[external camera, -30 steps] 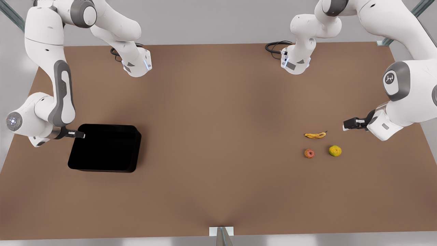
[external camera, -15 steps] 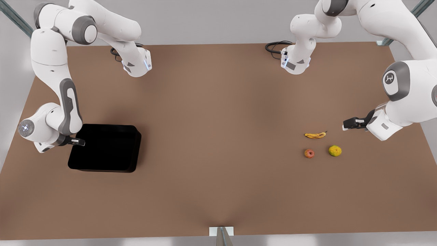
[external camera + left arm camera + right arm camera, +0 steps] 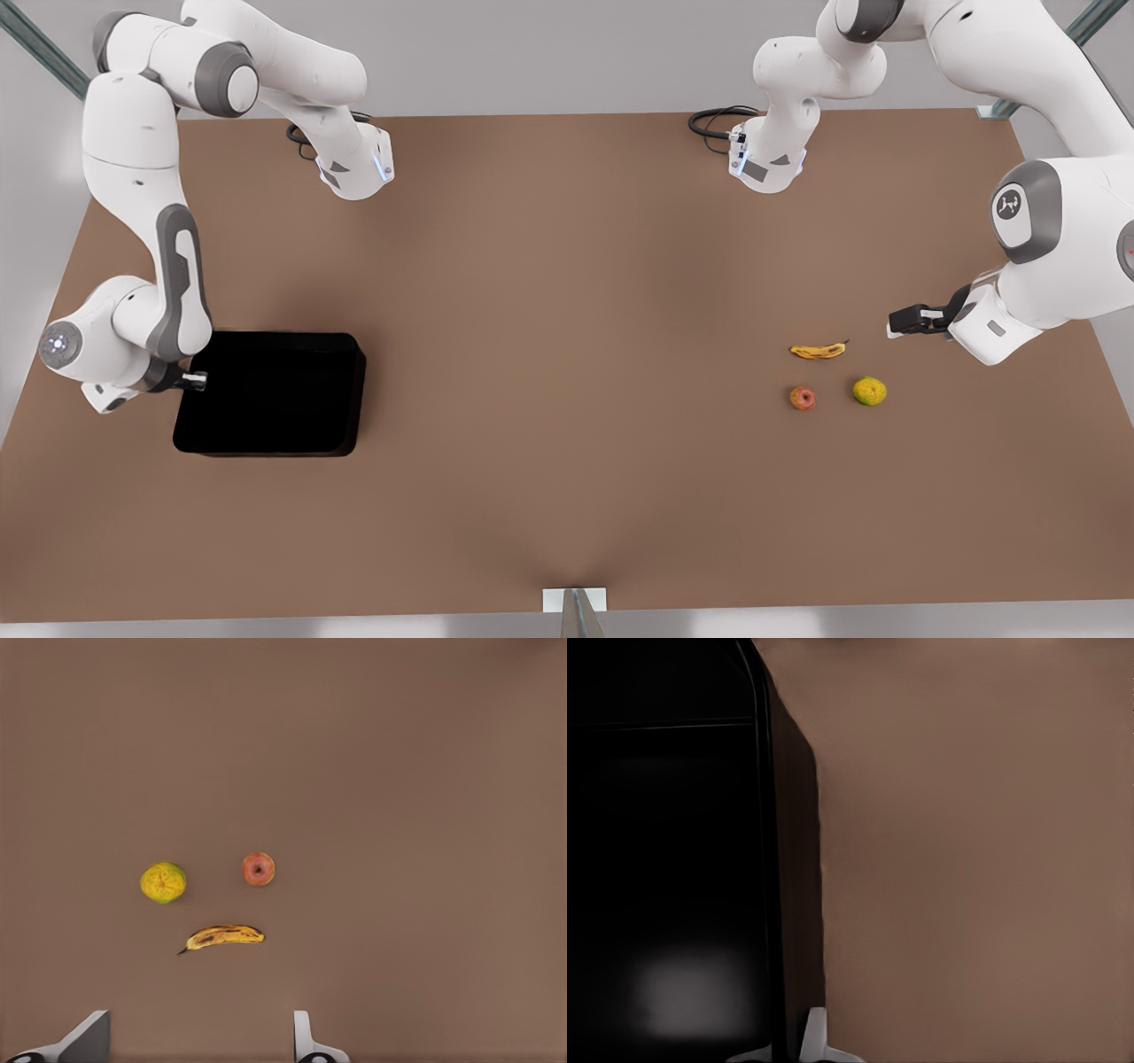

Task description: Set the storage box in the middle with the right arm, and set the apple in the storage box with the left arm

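The black storage box [image 3: 270, 394] sits on the brown table at the front view's left. My right gripper [image 3: 197, 381] is at the box's outer wall, its fingers closed over the rim; one finger [image 3: 816, 1036] presses against the outside of the wall of the box [image 3: 664, 859]. The small red-orange apple [image 3: 803, 398] lies on the table at the front view's right. My left gripper [image 3: 897, 324] hovers open, up and to the right of the apple [image 3: 259, 869], holding nothing.
A spotted banana [image 3: 818, 351] lies just behind the apple, and a yellow-green fruit [image 3: 869, 391] lies beside it, toward the left gripper. A wide bare stretch of table [image 3: 567, 354] separates the box from the fruits. The arm bases stand at the far edge.
The right gripper has slid along the box's wall toward the table's near edge. The box has turned from skewed to square and shifted slightly nearer. The left arm has barely moved.
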`<action>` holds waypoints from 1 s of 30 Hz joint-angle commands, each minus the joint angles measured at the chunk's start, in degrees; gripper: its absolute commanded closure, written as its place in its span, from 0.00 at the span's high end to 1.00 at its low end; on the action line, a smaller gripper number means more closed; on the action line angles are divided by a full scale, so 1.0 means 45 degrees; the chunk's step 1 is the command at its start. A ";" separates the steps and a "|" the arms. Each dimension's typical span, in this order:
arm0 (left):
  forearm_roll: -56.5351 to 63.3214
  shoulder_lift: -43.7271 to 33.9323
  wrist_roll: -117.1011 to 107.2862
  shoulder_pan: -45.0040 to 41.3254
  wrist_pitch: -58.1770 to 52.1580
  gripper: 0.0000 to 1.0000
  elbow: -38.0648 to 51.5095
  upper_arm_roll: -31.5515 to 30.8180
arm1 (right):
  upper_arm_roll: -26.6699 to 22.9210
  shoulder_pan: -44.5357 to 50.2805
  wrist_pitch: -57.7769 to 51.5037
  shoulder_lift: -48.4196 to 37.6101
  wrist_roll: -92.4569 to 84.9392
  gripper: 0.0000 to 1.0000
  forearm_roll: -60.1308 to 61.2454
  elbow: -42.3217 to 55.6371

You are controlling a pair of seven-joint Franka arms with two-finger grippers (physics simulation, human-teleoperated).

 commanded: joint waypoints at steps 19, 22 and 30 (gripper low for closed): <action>0.0007 -0.0010 0.0002 0.0001 -0.0196 1.00 0.0006 0.0004 | 0.1194 0.6485 -0.2963 0.3054 0.9064 0.21 0.3116 0.7599; 0.0007 -0.0010 0.0002 0.0001 -0.0196 1.00 0.0006 0.0004 | 0.1701 0.6915 -0.2494 0.3601 1.0627 0.21 0.3155 0.8264; 0.0007 0.0185 -0.0954 -0.0019 -0.0157 1.00 -0.0014 0.0004 | 0.2210 0.7247 -0.1771 0.4949 1.1526 0.21 0.3155 0.9201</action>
